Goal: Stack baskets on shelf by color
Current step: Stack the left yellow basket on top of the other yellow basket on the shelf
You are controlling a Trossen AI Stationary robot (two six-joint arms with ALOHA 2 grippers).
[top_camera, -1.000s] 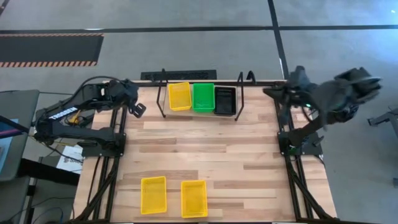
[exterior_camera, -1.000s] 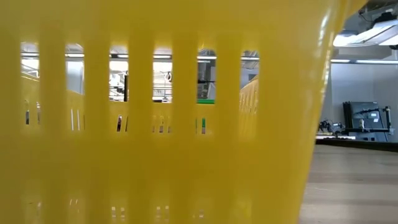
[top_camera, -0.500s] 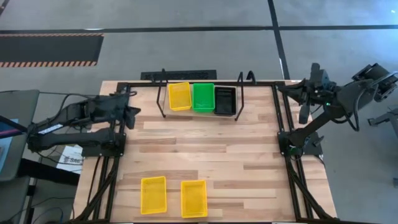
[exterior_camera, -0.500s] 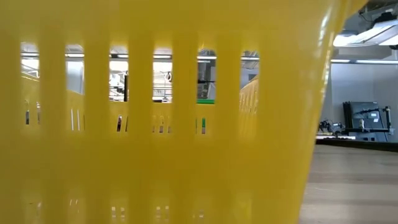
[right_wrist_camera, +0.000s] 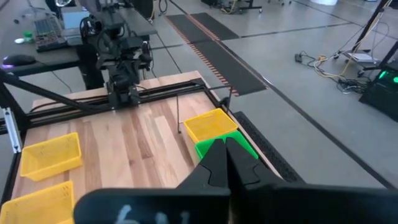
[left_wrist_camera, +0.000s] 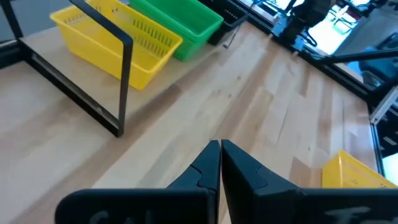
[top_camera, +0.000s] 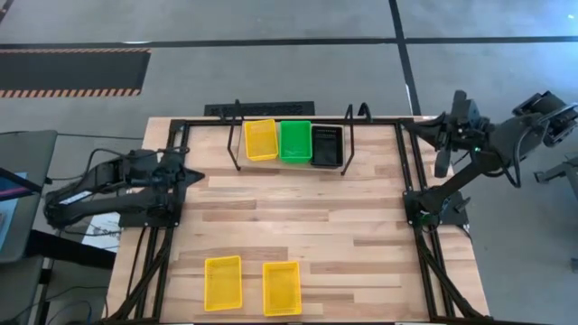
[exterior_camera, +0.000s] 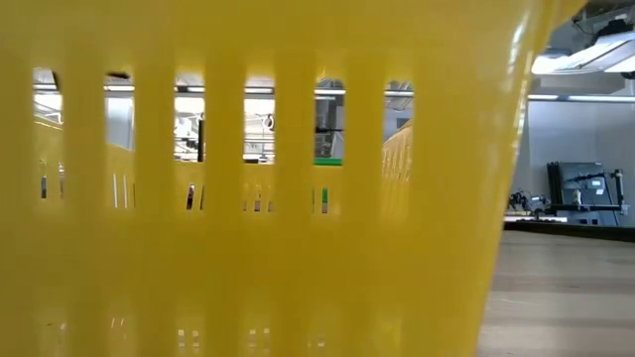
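The black tube shelf [top_camera: 291, 135] stands at the table's far edge and carries three baskets side by side: yellow [top_camera: 261, 140], green [top_camera: 294, 141] and black [top_camera: 326, 144]. Two more yellow baskets [top_camera: 223, 283] [top_camera: 282, 288] lie flat on the wood near the front edge. One of them fills the low view with its slotted wall [exterior_camera: 258, 198]. My left gripper [top_camera: 190, 172] is shut and holds nothing, well above the table's left edge, left of the shelf. My right gripper [top_camera: 432, 134] is shut and holds nothing, high over the far right corner.
A black frame [top_camera: 172, 208] edges the wooden table on both sides, with the arm bases mounted on it. Bare wood [top_camera: 298, 217] lies between the shelf and the two front baskets. A desk with equipment [top_camera: 18, 190] stands left of the table.
My left gripper has drawn back from beside the shelf toward the table's front edge and sunk lower, the arm folding down. My right gripper has swung away from the shelf toward the table's right edge, then kept still. Both stayed shut. No basket has moved.
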